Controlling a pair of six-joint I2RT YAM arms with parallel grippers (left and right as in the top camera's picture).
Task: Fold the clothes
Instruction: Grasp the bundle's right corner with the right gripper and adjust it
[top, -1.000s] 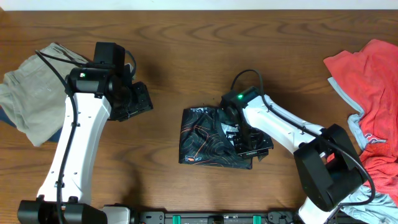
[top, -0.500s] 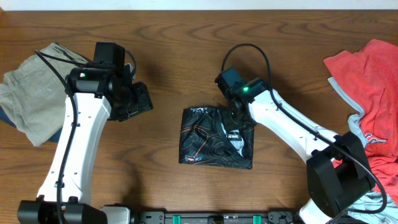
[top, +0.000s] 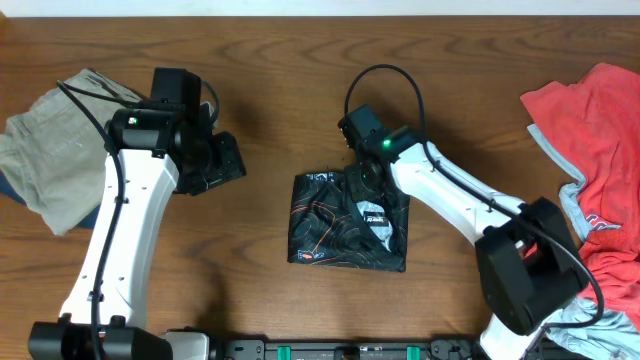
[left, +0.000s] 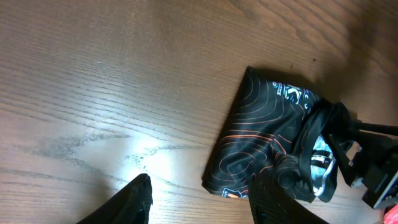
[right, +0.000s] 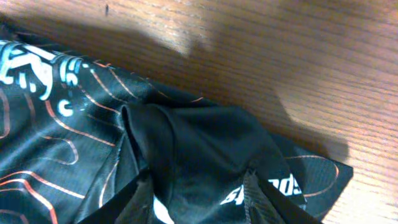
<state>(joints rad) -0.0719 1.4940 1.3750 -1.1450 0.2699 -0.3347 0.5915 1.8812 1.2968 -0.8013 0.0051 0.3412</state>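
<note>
The black jersey (top: 330, 225) with thin orange contour lines and white lettering lies folded into a small square at the table's middle. It also shows in the left wrist view (left: 264, 134) and the right wrist view (right: 62, 143). My right gripper (top: 372, 180) is low over the jersey's far right corner. Its fingers (right: 199, 202) are spread apart with bunched black cloth between them. My left gripper (top: 222, 165) is open and empty over bare wood left of the jersey, fingers (left: 202, 202) apart. The red shirt (top: 600, 130) and light-blue shirt (top: 572, 205) lie heaped at the right edge.
A beige garment (top: 50, 150) lies crumpled at the far left, with a bit of dark blue cloth (top: 12, 192) under it. My right arm's cable (top: 385, 75) loops above the jersey. Bare wood shows between the jersey and both heaps.
My right gripper has moved from the jersey's near right corner up to its far right corner. The jersey's outline has stayed about the same. The left arm has not moved.
</note>
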